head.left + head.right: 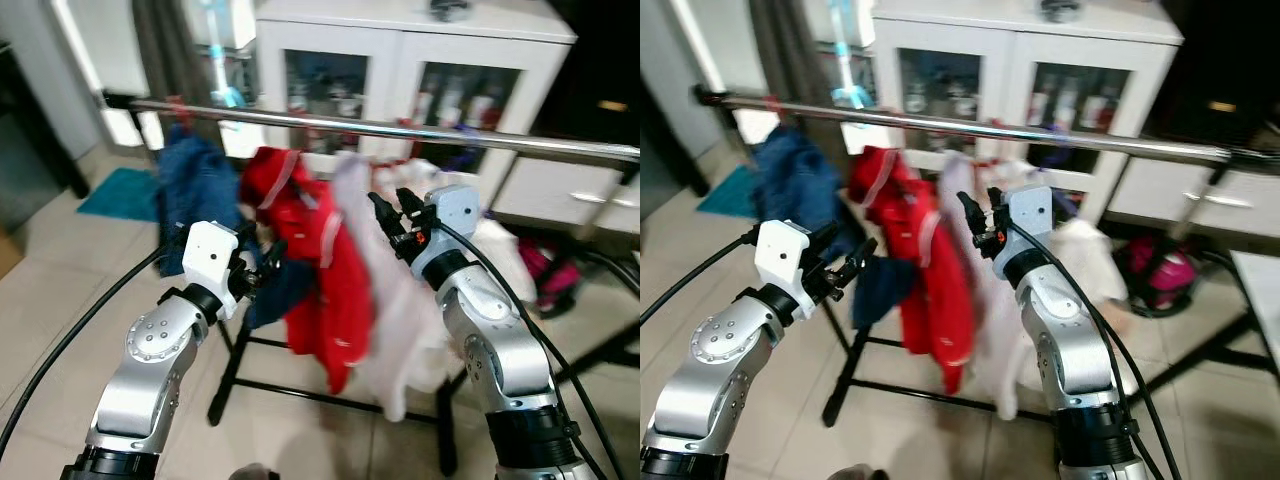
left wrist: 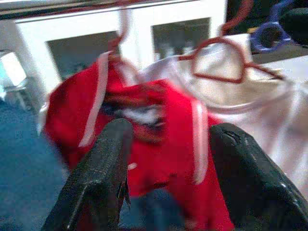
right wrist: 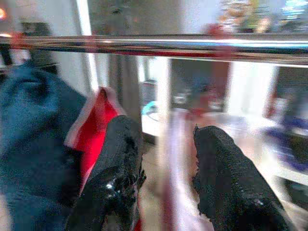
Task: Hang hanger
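Both arms up in front of the rail point(image 1: 400, 130), a steel bar running left to right across the scene w/ clothes on it.

Right tool point(image 1: 392, 210): raised just under the rail, right beside the pale garment point(image 1: 375, 300). Fingers point(image 3: 120, 163) are parted w/ a clear gap, nothing clamped. Wrist view looks straight thru that gap at the rail and the pale cloth below it, so I judge this arm is up here because the hanging happens at the bar.

Left tool point(image 1: 262, 262): lower, left of centre, pointing at the red jacket point(image 1: 320, 270). Also spread apart, empty; the jacket sits beyond the fingers, not between them. Prob. kept low to steady or part the clothes, but that's a guess.

Hanger point(image 2: 219, 60): red wire one, carrying the pale garment, seen in the left wrist view. Its hook goes up toward the rail; can't tell if it's properly seated, too blurry. The jacket looks to have its own hanger too. Blue clothes point(image 1: 195, 190) hang further left.

Since neither tool holds anything and the garment hangs under the bar, I reckon the hanging is done or nearly so. Far side: white cabinet point(image 1: 400, 60) w/ glass doors. Floor is tile.
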Tool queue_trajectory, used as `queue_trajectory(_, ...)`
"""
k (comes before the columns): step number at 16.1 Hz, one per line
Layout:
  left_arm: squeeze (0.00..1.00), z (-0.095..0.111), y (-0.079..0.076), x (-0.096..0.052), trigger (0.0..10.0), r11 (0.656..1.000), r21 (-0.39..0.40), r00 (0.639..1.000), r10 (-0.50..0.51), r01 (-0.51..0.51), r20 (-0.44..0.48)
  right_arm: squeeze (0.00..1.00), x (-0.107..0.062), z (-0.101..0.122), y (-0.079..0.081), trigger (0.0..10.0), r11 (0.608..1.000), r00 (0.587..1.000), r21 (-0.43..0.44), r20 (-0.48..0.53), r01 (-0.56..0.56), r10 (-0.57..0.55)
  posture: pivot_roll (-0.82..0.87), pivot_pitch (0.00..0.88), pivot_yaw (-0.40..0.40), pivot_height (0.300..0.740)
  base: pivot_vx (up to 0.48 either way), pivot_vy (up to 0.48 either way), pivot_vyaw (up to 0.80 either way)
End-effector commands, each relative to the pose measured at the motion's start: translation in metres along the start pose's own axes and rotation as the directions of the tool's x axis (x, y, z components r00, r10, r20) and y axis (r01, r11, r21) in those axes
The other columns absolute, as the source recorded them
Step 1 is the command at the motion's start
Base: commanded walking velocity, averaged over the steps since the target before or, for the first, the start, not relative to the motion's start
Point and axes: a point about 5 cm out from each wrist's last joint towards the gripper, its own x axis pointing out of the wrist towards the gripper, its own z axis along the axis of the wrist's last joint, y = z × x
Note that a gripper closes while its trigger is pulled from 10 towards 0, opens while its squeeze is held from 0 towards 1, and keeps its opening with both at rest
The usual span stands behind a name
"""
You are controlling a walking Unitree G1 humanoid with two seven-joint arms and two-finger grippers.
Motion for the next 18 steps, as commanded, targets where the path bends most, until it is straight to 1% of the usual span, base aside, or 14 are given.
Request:
queue_trajectory(1, 0.00, 0.000, 0.003, 0.000, 10.0, 1.000, 0.013, 1.000, 0.012, -0.012, 0.001, 0.00, 0.003, 0.005, -0.002, 10.0, 1.000, 1.000, -0.007, 0.005, 0.016, -0.016, 0.03, 0.000, 0.026, 0.740, 0.000, -0.356, 0.80)
queue_trajectory(2, 0.00, 0.000, 0.003, 0.000, 10.0, 1.000, 0.014, 1.000, 0.014, -0.014, 0.001, 0.00, 0.003, 0.005, -0.002, 10.0, 1.000, 1.000, -0.007, 0.004, 0.015, -0.015, 0.03, 0.000, 0.025, 0.740, 0.000, -0.356, 0.80)
queue_trajectory(6, 0.00, 0.000, 0.005, -0.001, 10.0, 1.000, 0.019, 1.000, 0.023, -0.023, -0.002, 0.00, 0.004, 0.006, -0.001, 10.0, 1.000, 1.000, 0.000, 0.012, 0.010, -0.010, 0.04, 0.000, 0.022, 0.740, 0.000, -0.360, 0.00)
queue_trajectory(8, 0.00, -0.001, 0.007, -0.001, 10.0, 0.999, 0.025, 1.000, 0.024, -0.024, -0.004, 0.00, 0.006, 0.006, 0.003, 10.0, 1.000, 1.000, 0.001, 0.013, -0.001, 0.001, 0.04, 0.000, 0.021, 0.740, 0.000, -0.360, 0.00)
queue_trajectory(10, 0.00, -0.002, 0.008, -0.002, 10.0, 1.000, 0.007, 1.000, 0.025, -0.025, -0.007, 0.00, 0.008, 0.010, 0.002, 10.0, 1.000, 0.999, 0.006, 0.043, -0.010, 0.010, 0.04, 0.000, 0.022, 0.740, 0.000, 0.000, 0.00)
queue_trajectory(11, 0.00, -0.002, 0.009, -0.003, 10.0, 1.000, 0.008, 1.000, 0.022, -0.022, -0.008, 0.16, 0.009, 0.012, 0.001, 10.0, 1.000, 0.998, 0.018, 0.059, -0.010, 0.009, 0.04, 0.000, 0.022, 0.740, 0.000, 0.000, 0.00)
queue_trajectory(12, 0.00, -0.002, 0.008, -0.003, 10.0, 1.000, 0.010, 1.000, 0.004, -0.004, -0.009, 1.00, 0.013, 0.012, -0.006, 10.0, 1.000, 0.999, 0.023, 0.046, 0.010, -0.011, 0.05, 0.000, 0.024, 0.740, 0.000, 0.000, 0.00)
queue_trajectory(14, 0.00, -0.003, 0.008, -0.006, 10.0, 0.999, 0.029, 0.999, -0.039, 0.040, -0.023, 1.00, 0.024, 0.011, -0.020, 10.0, 0.998, 0.998, -0.033, -0.001, 0.056, -0.056, 0.05, 0.000, 0.028, 0.740, 0.000, 0.000, 0.00)
queue_trajectory(15, 0.00, -0.005, 0.012, -0.008, 10.0, 0.998, 0.049, 0.998, -0.044, 0.046, -0.038, 1.00, 0.030, 0.011, -0.027, 10.0, 0.997, 0.998, -0.033, -0.010, 0.068, -0.068, 0.05, 0.000, 0.028, 0.740, 0.000, 0.000, 0.00)
queue_trajectory(17, 0.00, -0.005, 0.016, -0.010, 10.0, 0.997, 0.054, 0.998, -0.054, 0.057, -0.043, 1.00, 0.037, 0.010, -0.032, 10.0, 0.998, 0.999, -0.054, -0.036, 0.038, -0.040, 0.05, 0.000, 0.032, 0.740, 0.000, 0.000, 0.00)
queue_trajectory(18, 0.00, -0.003, 0.020, -0.012, 10.0, 0.996, 0.065, 0.997, -0.063, 0.066, -0.040, 1.00, 0.044, 0.008, -0.035, 10.0, 0.998, 0.998, -0.060, -0.069, -0.019, 0.015, 0.05, 0.000, 0.034, 0.740, 0.000, 0.000, 0.00)
